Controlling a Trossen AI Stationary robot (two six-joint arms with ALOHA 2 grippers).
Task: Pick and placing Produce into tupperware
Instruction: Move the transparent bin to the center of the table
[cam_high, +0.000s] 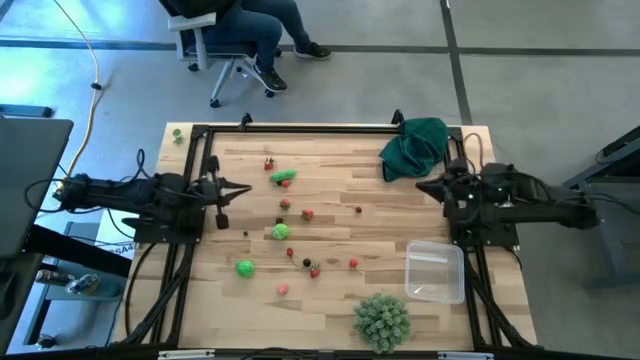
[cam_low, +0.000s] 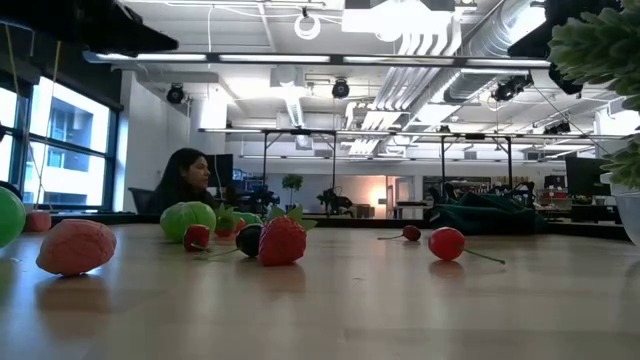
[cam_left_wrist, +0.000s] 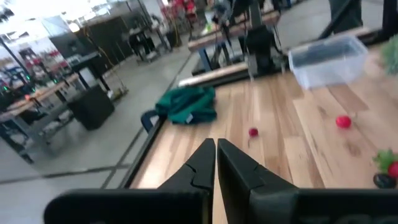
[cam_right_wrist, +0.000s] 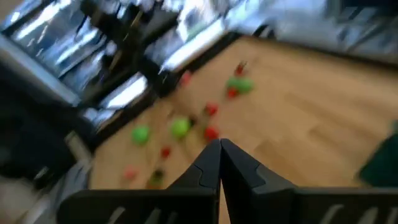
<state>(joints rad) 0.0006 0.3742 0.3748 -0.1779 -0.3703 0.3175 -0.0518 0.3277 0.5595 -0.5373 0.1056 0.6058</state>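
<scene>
Left gripper (cam_high: 244, 189) hanging clenched and empty at table's 9 o'clock edge; right gripper (cam_high: 421, 186) mirroring it, clenched and empty, near 3 o'clock. Neither reaching yet, both moving, likely before first pick. Produce (cam_high: 283, 177) lying scattered loose across table (cam_high: 340, 225) centre-left: tiny red and dark berries, few bright green pieces. Tupperware (cam_high: 435, 271) sitting clear and empty toward 4 o'clock, well apart from produce, just beside spiky ball (cam_high: 381, 318).
</scene>
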